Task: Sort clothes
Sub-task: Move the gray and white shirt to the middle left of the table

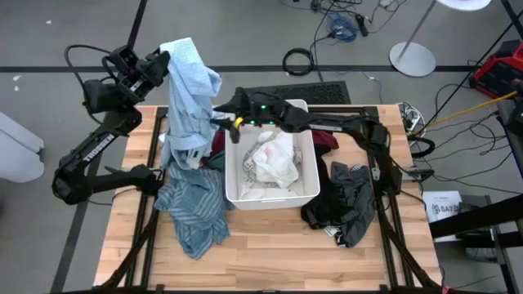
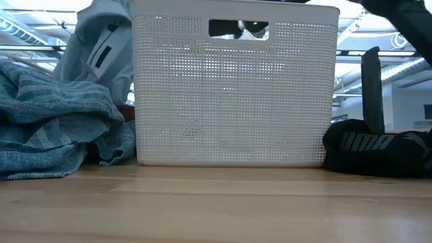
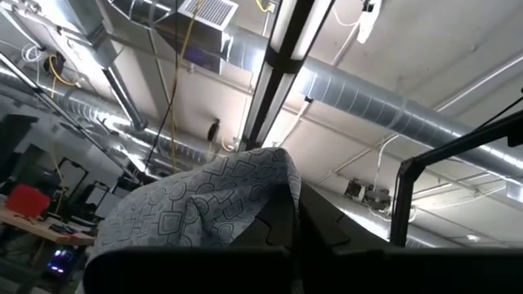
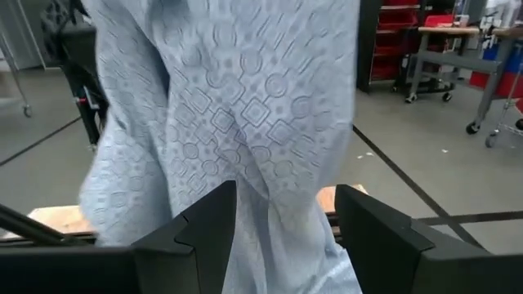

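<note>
The left gripper (image 1: 166, 64) is raised above the table's far left corner and is clenched on the top of the light blue garment (image 1: 189, 90), which hangs down to the table (image 1: 270, 245). The right gripper (image 1: 225, 110) has its fingers spread on both sides of this hanging cloth, beside the white bin (image 1: 274, 198). A teal striped garment (image 1: 194, 208) lies left of the bin and black clothes (image 1: 347, 200) lie right of it

wooden table (image 1: 270, 245) with white bin (image 1: 272, 198), teal striped garment (image 1: 196, 214), black clothes (image 1: 347, 204)
</note>
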